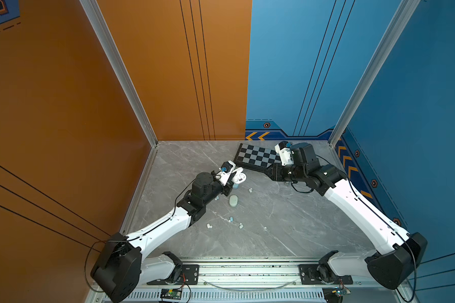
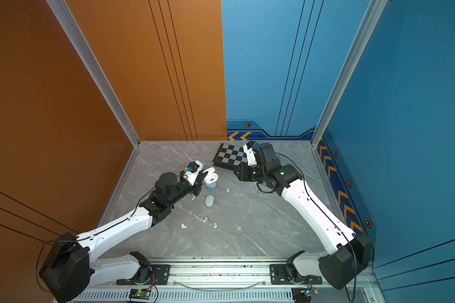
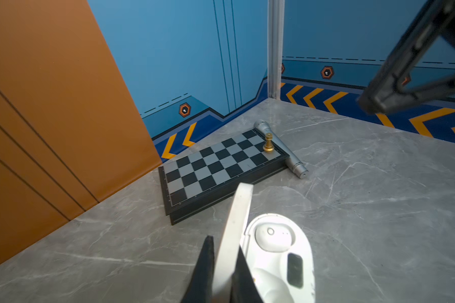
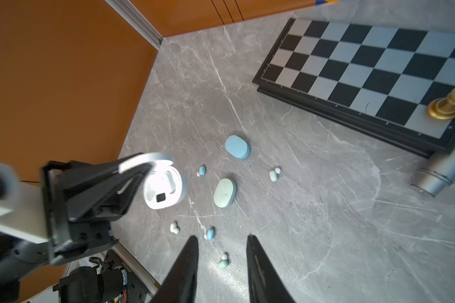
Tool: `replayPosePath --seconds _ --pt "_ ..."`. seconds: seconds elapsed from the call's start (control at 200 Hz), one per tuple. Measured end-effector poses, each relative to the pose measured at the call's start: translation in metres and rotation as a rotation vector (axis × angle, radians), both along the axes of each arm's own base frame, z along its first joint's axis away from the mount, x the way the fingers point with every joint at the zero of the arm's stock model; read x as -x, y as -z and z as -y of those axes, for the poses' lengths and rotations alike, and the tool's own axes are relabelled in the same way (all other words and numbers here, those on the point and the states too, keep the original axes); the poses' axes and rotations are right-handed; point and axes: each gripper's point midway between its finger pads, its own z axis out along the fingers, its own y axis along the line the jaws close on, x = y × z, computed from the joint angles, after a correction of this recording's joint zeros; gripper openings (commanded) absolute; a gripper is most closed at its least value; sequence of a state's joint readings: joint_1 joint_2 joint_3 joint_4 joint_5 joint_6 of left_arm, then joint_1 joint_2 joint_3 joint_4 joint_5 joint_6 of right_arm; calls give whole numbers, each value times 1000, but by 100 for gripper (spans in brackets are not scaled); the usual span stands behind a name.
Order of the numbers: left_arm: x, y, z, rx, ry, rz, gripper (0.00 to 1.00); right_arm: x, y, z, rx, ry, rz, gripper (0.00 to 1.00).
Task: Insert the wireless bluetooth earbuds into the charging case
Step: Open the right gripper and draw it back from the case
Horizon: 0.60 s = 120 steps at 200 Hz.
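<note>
Your left gripper (image 3: 224,245) is clamped on the lid (image 3: 237,217) of the open white charging case (image 3: 279,251). Your right gripper (image 4: 222,237) hangs empty, jaws apart. Down on the table (image 4: 326,210), a mint earbud (image 4: 223,262) shows between its fingers, a blue earbud (image 4: 210,234) just beside and a white earbud (image 4: 174,227) farther off.

Orange wall panels (image 1: 63,105) with thin black lines meet blue wall panels (image 1: 286,65) at the back. Aluminium corner posts (image 1: 124,78) frame a grey marble-patterned floor (image 1: 273,223). Yellow chevrons (image 1: 258,136) line the dark blue base strip.
</note>
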State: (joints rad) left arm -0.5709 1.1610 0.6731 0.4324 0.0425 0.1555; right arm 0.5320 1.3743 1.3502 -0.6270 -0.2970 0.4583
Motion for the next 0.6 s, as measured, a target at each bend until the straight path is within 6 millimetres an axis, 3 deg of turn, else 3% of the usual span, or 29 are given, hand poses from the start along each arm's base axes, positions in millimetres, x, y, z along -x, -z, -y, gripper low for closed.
replayPosePath --seconds 0.155,0.24,0.37,0.48,0.601 --pt "14 -23 -46 15 -150 68 0 18 58 -61 106 -207 -58 33" --pt "24 -35 -70 10 -233 104 0 44 94 -105 181 -382 -70 35" --pt "39 -46 -107 -16 -371 133 0 85 133 -160 246 -632 -9 39" --pt "52 -50 -137 -38 -484 137 0 108 147 -194 251 -771 87 42" --pt "66 -48 -162 -61 -577 125 0 114 150 -224 208 -820 182 45"
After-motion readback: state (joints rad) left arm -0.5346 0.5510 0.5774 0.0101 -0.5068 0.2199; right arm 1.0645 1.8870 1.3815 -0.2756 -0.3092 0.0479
